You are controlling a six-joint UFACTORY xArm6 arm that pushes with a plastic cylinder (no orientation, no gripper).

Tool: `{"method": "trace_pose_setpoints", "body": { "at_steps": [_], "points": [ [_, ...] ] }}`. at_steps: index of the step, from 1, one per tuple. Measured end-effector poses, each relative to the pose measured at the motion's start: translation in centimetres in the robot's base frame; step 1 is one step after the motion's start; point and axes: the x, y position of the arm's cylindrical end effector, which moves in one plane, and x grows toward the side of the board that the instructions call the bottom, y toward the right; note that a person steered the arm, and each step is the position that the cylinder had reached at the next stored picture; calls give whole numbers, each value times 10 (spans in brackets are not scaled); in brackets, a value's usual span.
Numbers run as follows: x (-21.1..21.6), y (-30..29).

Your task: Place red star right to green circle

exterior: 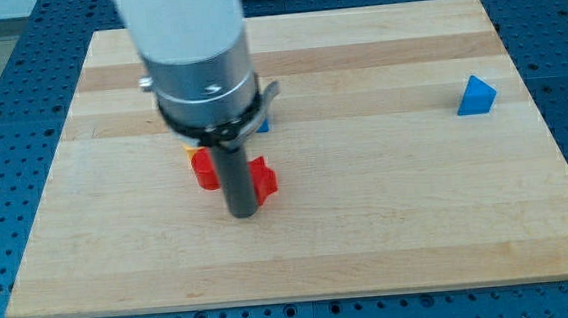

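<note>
A red star-like block [261,179] lies on the wooden board [389,222] just right of my rod. Another red block [204,169] lies just left of the rod; its shape is partly hidden. My tip [243,213] rests on the board between and slightly below the two red blocks, touching or nearly touching them. No green circle shows; the arm's body hides part of the board above the red blocks.
A blue triangular block [476,95] lies at the view's right. A small bit of a blue block [262,123] and a sliver of yellow [189,144] peek out from behind the arm's body. The board sits on a blue perforated table.
</note>
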Motion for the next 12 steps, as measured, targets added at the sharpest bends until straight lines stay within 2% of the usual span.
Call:
{"method": "trace_pose_setpoints", "body": {
  "at_steps": [1,2,3,4,6,9,10,11,12],
  "points": [
    [-32,19],
    [-37,21],
    [-13,37],
    [-11,62],
    [-40,94],
    [-78,23],
    [-78,25],
    [-43,36],
    [-6,17]
  ]
}}
